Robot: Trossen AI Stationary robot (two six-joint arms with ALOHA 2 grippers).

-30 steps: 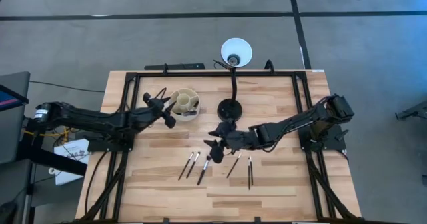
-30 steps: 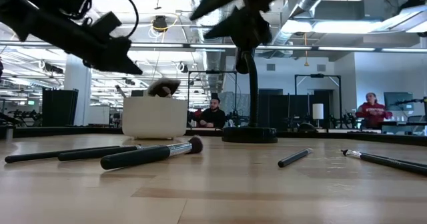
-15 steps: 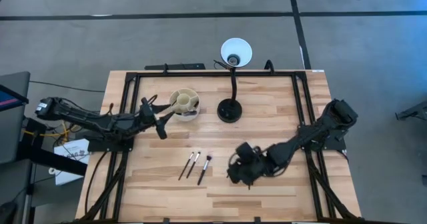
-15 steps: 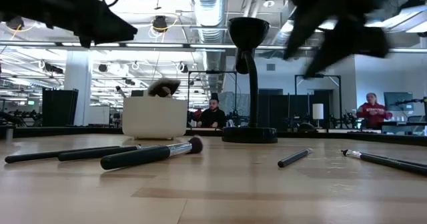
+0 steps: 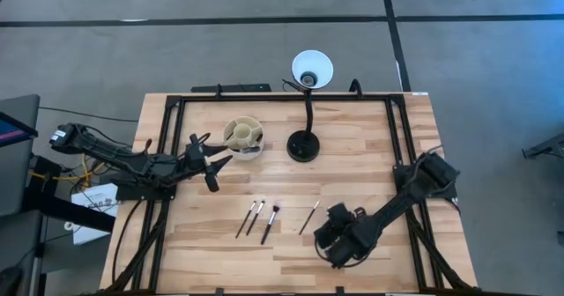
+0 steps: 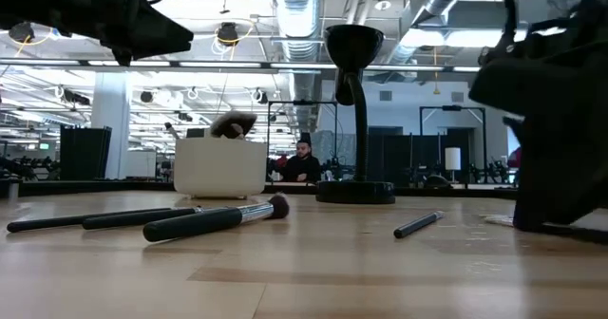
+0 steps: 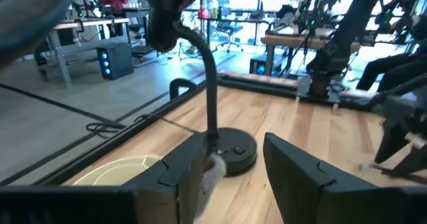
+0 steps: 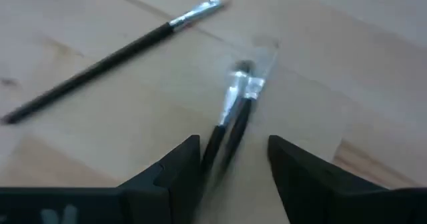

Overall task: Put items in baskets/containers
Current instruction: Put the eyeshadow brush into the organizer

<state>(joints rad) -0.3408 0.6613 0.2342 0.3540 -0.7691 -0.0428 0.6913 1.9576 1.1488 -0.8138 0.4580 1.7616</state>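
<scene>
While the right gripper (image 8: 230, 161) hangs open over two light, stiff brushes (image 8: 233, 114), grasping mid-handle looks safest.

Even overhead light fell on the tabletop (image 5: 352, 168); the right wrist view was blurry, probably motion smear on the brushes (image 8: 233, 117).

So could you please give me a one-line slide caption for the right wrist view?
Right tool open above two brushes lying side by side on the wooden table, a third brush beyond.
</scene>
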